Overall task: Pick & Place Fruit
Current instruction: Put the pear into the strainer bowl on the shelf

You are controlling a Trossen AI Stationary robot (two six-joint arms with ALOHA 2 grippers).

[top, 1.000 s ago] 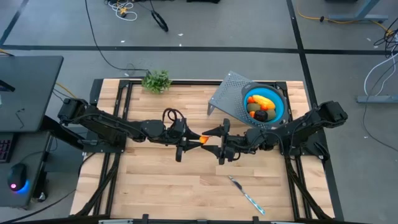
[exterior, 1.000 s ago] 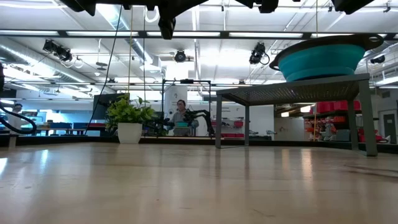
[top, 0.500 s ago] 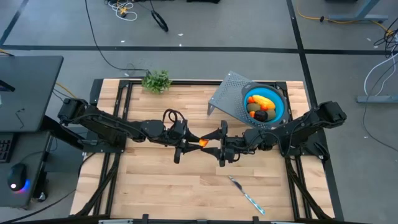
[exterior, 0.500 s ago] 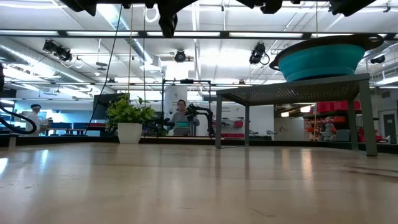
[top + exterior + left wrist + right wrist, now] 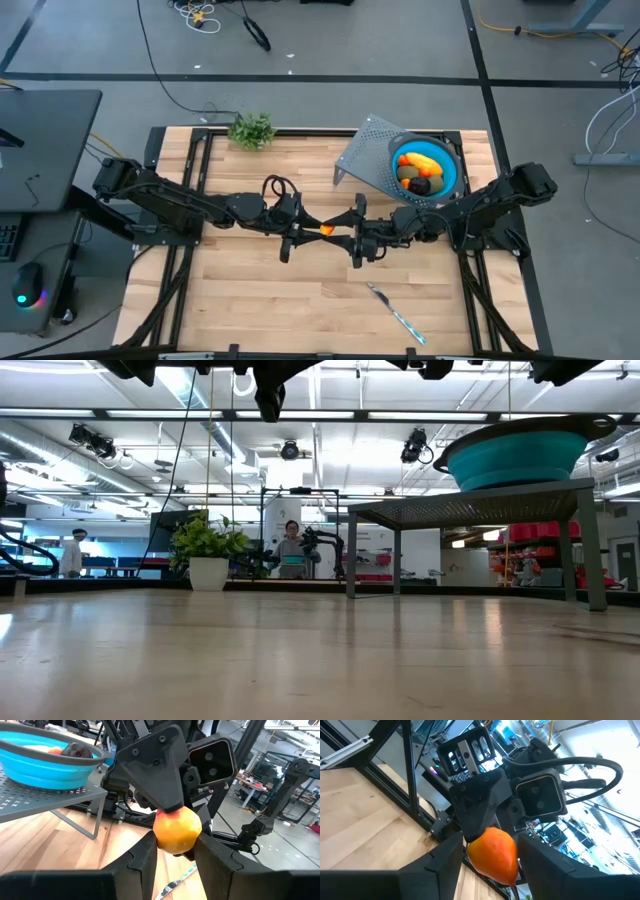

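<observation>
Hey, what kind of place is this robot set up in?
Probably a robotics lab or workshop: a wooden table on a metal frame, loose cables on the floor, and more robot arms in the room behind.

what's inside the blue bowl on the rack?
The blue bowl on the metal rack holds a yellow-orange fruit, an olive-green piece and a dark purple one. Anything beneath them is covered.

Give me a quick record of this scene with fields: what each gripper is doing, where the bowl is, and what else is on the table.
left gripper: shut on orange fruit, mid-table, raised
right gripper: facing the left one, fingers either side of the same fruit
bowl: blue, on grey rack, holds more fruit
knife: near table's front edge
sprig: back edge
</observation>
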